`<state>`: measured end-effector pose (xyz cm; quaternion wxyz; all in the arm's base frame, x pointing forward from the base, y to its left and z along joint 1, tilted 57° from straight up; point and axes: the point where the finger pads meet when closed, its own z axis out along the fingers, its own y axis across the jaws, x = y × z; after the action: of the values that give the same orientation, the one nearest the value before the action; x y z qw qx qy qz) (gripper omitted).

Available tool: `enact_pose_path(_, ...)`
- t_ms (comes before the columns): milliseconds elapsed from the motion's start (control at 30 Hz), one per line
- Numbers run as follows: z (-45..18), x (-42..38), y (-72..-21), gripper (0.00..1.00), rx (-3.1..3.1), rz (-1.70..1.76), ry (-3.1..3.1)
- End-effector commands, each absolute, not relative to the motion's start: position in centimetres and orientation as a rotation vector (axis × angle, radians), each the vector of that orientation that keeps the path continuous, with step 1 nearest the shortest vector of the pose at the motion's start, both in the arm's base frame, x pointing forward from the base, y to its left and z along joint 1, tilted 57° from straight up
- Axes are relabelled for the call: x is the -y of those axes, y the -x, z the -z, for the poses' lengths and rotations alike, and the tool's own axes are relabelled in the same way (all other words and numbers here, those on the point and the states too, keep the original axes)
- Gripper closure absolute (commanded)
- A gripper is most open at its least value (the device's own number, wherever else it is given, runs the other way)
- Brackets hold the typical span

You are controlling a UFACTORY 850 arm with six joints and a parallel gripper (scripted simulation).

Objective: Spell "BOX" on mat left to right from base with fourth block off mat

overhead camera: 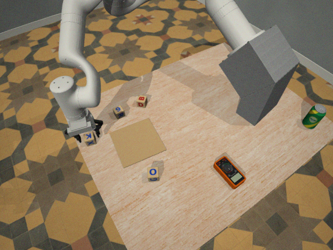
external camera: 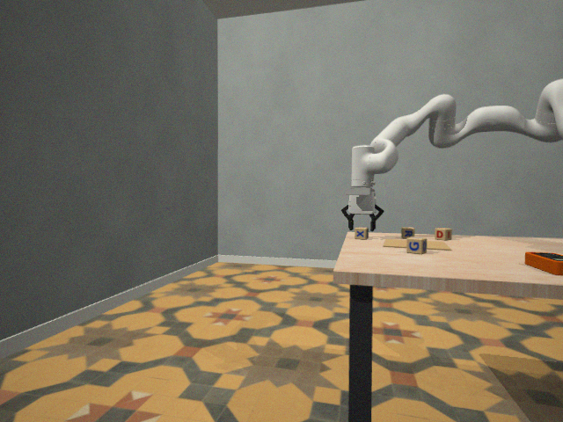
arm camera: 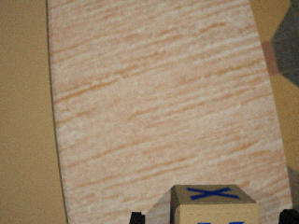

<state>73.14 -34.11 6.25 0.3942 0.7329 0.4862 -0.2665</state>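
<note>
The claw (overhead camera: pixel 86 133) hangs spread wide and holding nothing over the block nearest the table's corner, its black fingers (external camera: pixel 349 221) straddling that block without touching it; this X/K block (overhead camera: pixel 90 138) sits on the table (overhead camera: pixel 204 172) just off the tan mat (overhead camera: pixel 137 142), showing a K on top in the top view and an X on the side facing the exterior camera (external camera: pixel 361 233); in the wrist view the same block (arm camera: pixel 214 205) fills the bottom edge with a blue X visible.

The 6/R block (overhead camera: pixel 118 111) stands near the mat's far corner, off it; the B/D block (overhead camera: pixel 141 101) sits a little beyond, also off the mat, with a red B on top; the O block (overhead camera: pixel 153 173) rests on the near side of the mat, apart from its edge, a blue O upward.

An orange multimeter (overhead camera: pixel 229 172) lies well apart to the right; a green soda can (overhead camera: pixel 314 116) stands near the table's far right edge.
</note>
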Motion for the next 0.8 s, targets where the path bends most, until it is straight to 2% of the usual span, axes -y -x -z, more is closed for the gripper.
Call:
enact_pose_path(0, -5.5, 35.3, -73.2, 0.13, -1.233, 0.675, -1.858)
enact_pose_path(767, -4.8, 36.3, -73.2, 0.13, -1.233, 0.675, -1.858)
